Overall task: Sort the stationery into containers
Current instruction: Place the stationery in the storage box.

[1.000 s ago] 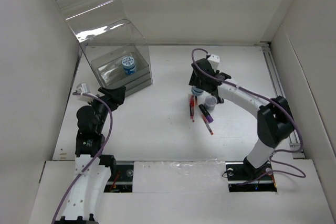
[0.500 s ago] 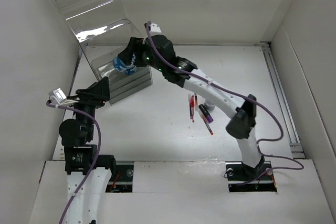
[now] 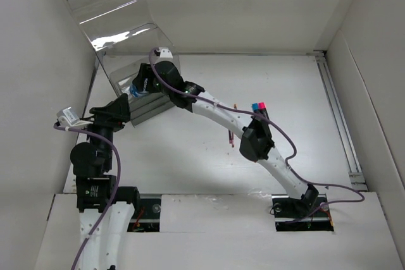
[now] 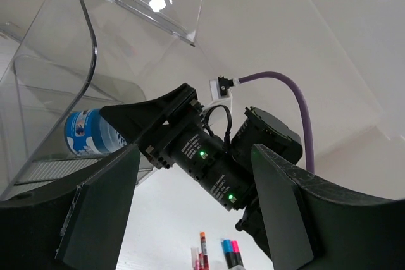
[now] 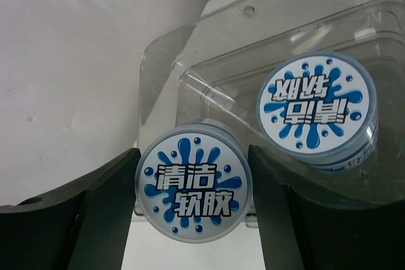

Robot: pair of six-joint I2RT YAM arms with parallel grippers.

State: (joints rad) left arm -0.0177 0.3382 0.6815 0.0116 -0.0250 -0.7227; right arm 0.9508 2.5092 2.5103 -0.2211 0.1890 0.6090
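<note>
My right gripper (image 5: pixel 194 153) is shut on a round blue-and-white tub (image 5: pixel 193 184), its fingers pressed on both sides. It holds the tub at the front rim of the clear organiser box (image 5: pixel 209 61). A second tub (image 5: pixel 316 112) lies inside the box. From above, the right gripper (image 3: pixel 136 86) reaches into the open box (image 3: pixel 126 61), whose lid stands up. My left gripper (image 3: pixel 120 110) hangs open and empty just left of the box front. Thin red pens (image 3: pixel 231 136) and markers with blue and pink ends (image 3: pixel 257 106) lie mid-table, partly under the right arm.
White walls close in the table on the left, back and right. The right arm (image 3: pixel 215 110) stretches diagonally across the table from its base to the box. In the left wrist view its wrist (image 4: pixel 209 162) fills the gap between my left fingers.
The right arm has swung from the pens at mid-table over to the box, carrying the tub. The left arm has pulled back a little to the left of the box.
</note>
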